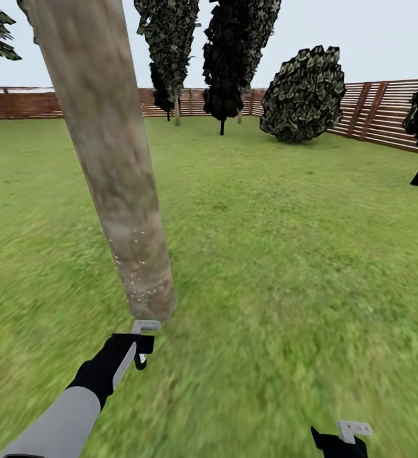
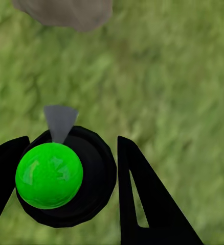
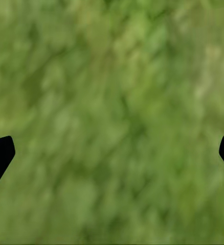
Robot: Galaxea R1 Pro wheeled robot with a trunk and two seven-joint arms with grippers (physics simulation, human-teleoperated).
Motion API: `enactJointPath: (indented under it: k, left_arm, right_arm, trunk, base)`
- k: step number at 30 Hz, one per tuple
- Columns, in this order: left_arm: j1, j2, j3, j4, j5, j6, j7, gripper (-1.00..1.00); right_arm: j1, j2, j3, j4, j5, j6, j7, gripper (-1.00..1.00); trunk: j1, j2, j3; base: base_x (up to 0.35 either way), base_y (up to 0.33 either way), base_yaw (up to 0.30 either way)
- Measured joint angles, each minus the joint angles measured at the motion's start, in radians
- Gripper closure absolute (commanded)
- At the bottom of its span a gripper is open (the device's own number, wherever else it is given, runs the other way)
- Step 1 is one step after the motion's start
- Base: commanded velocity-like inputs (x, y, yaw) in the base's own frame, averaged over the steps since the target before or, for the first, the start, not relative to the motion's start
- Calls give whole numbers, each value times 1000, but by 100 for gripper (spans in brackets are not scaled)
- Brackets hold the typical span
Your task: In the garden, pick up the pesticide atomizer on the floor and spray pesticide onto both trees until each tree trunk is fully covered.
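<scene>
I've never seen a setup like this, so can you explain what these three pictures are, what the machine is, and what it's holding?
It is a simulated two-armed wheeled robot in a garden. The large picture comes from its head camera: a tree trunk rises from the grass, with a wooden fence behind. The other two come from cameras near each gripper. The left gripper is shut on the pesticide atomizer, a black sprayer with a green top, near the trunk's base. The right gripper hangs open over bare grass.
</scene>
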Motion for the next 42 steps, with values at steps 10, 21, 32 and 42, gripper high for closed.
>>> enactJointPath:
  k: [10, 21, 32, 42]
  left_arm:
    - [0, -1, 0, 0, -2, 0, 1, 100]
    - [0, -1, 0, 0, -3, 0, 1, 100]
    - [1, -1, 0, 0, -4, 0, 1, 100]
    - [0, -1, 0, 0, -4, 0, 1, 100]
  right_arm:
    - [0, -1, 0, 0, 0, 0, 0, -100]
    - [0, 0, 0, 0, 0, 0, 0, -100]
    - [0, 0, 0, 0, 0, 0, 0, -100]
    - [0, 0, 0, 0, 0, 0, 0, -100]
  trunk:
    - [0, 0, 0]
    - [0, 0, 0]
    - [0, 0, 0]
    - [0, 0, 0]
  base:
    - [118, -267, 142]
    - [74, -269, 84]
    - [6, -270, 275]
    - [0, -273, 278]
